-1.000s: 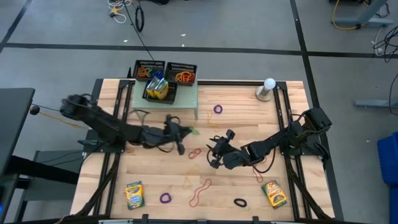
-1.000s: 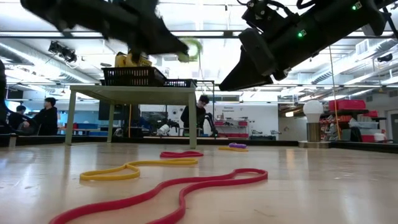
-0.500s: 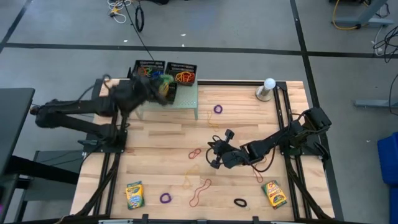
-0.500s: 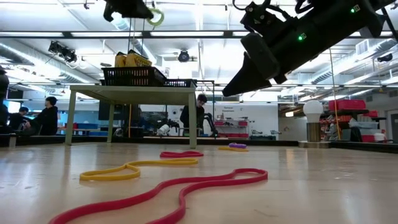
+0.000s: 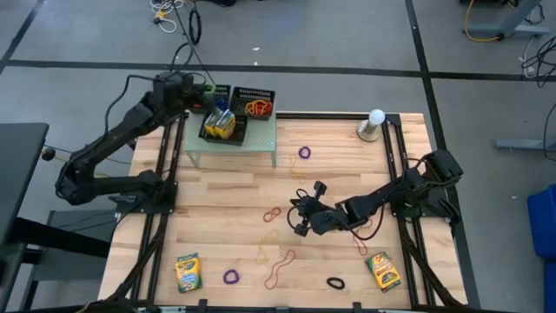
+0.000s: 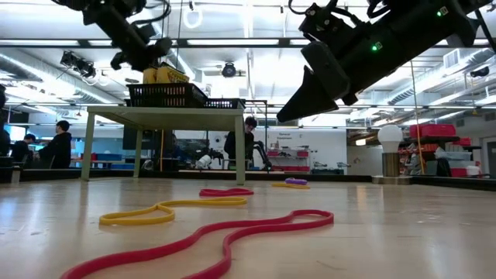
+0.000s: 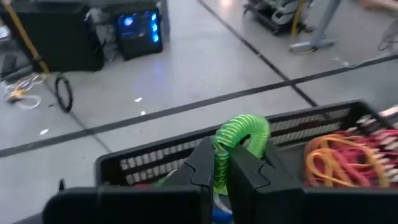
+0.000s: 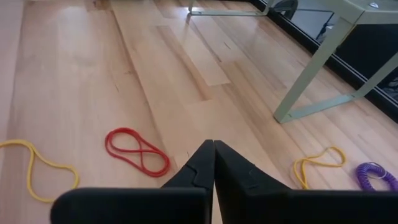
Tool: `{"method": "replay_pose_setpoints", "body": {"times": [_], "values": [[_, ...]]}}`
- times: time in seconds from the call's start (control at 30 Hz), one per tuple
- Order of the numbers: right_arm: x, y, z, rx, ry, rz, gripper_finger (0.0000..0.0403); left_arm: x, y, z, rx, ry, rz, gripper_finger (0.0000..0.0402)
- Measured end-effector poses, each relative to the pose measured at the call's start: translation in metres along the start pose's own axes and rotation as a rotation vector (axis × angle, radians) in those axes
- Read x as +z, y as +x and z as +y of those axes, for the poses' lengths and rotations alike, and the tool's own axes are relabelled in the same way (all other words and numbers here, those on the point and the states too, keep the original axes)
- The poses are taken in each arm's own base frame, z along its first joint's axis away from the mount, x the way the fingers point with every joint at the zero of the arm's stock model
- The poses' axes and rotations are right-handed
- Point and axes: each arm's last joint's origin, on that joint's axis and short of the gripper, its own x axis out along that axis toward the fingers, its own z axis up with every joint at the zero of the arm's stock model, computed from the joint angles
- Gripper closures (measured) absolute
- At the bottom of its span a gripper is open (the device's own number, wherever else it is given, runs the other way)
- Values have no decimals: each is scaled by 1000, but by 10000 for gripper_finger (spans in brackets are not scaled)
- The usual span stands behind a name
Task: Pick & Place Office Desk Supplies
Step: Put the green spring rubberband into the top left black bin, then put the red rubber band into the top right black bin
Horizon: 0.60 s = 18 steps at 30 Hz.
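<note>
Green coiled band (image 7: 242, 134) sat pinched in the left gripper (image 7: 214, 163), above the black mesh trays (image 5: 231, 103) on the small raised stand. Best released only once centred over a tray, low. Left arm stretched far back; right gripper (image 8: 213, 163) clenched empty, hovering mid-table near a red band (image 8: 135, 151).

You're in a robotics lab: open hall with strip lights (image 6: 232, 43), seated people (image 6: 58, 143) at desks, concrete floor (image 5: 347, 35) with taped lines, loose cables (image 5: 165, 13).
</note>
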Motion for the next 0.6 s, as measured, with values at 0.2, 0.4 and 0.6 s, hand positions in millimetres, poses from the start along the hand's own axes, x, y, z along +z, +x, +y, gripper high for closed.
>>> {"method": "replay_pose_setpoints", "body": {"times": [0.2, 0.4, 0.6], "values": [[0, 1, -1, -4, 1, 2, 390, -3, 4, 12, 56, -17, 44, 374], [0, 1, -1, -3, 0, 2, 390, -14, 15, 19, 133, 15, 154, 339], [0, 1, -1, -5, 1, 2, 390, -15, 18, 18, 150, 81, 167, 280]]}}
